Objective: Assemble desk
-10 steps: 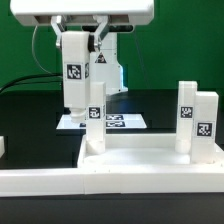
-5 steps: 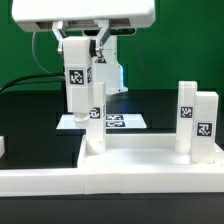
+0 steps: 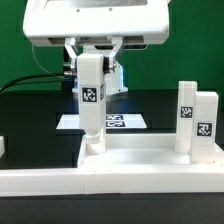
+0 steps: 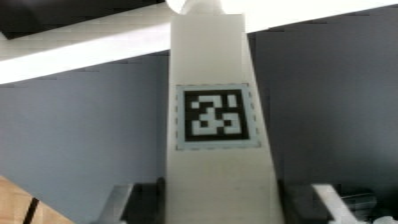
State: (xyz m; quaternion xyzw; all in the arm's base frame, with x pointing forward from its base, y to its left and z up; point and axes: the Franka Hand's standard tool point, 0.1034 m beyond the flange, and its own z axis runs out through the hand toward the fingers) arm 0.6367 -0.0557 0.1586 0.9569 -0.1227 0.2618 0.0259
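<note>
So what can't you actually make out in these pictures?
- Gripper, exterior view: its fingertips show on both sides of the held leg, but their faces pressed against it aren't visible.
- Socket under that leg, exterior view: the leg's base is still in the air above it, so whether it is lined up is unclear.
- Panel, exterior view: its left and right ends are cut off by the picture's edges.
- Wrist view: the leg fills the middle of the picture, blocking what lies beyond it.
</note>
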